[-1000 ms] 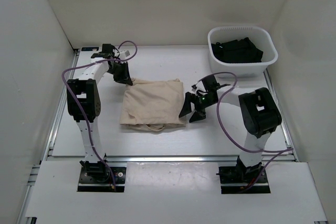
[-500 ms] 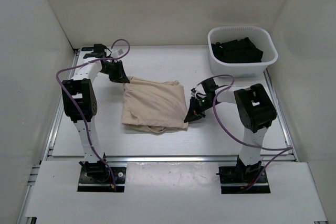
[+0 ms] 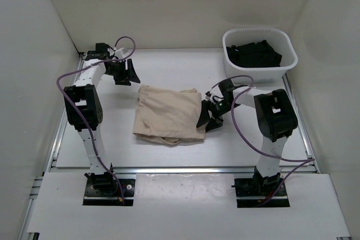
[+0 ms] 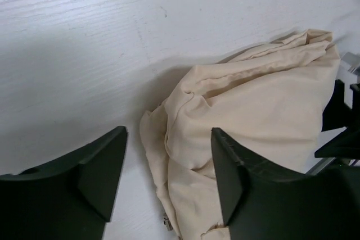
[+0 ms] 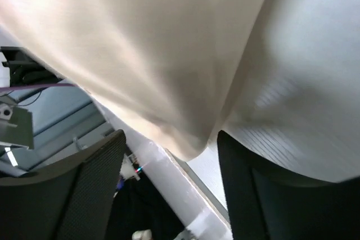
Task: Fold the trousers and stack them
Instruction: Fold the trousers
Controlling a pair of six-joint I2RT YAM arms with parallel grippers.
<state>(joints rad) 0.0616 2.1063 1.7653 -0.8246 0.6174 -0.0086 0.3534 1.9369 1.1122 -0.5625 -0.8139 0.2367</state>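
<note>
The beige trousers (image 3: 167, 115) lie folded into a rough rectangle in the middle of the table. My left gripper (image 3: 127, 76) hovers just beyond their far left corner, open and holding nothing. In the left wrist view its gripper (image 4: 169, 131) frames the crumpled edge of the trousers (image 4: 264, 105) below it. My right gripper (image 3: 208, 120) sits at the trousers' right edge, open. In the right wrist view its gripper (image 5: 171, 136) has a corner of the trousers (image 5: 140, 37) drooping loosely between the spread jaws, touching neither.
A white basket (image 3: 256, 31) holding dark clothes (image 3: 256, 53) stands at the back right. White walls close in the table on three sides. A metal rail (image 3: 185, 168) runs along the near edge in front of both arm bases.
The left gripper has opened, let go of the trousers' far left corner and drawn back. The right gripper shut, then opened again. The trousers slid slightly right and nearer.
</note>
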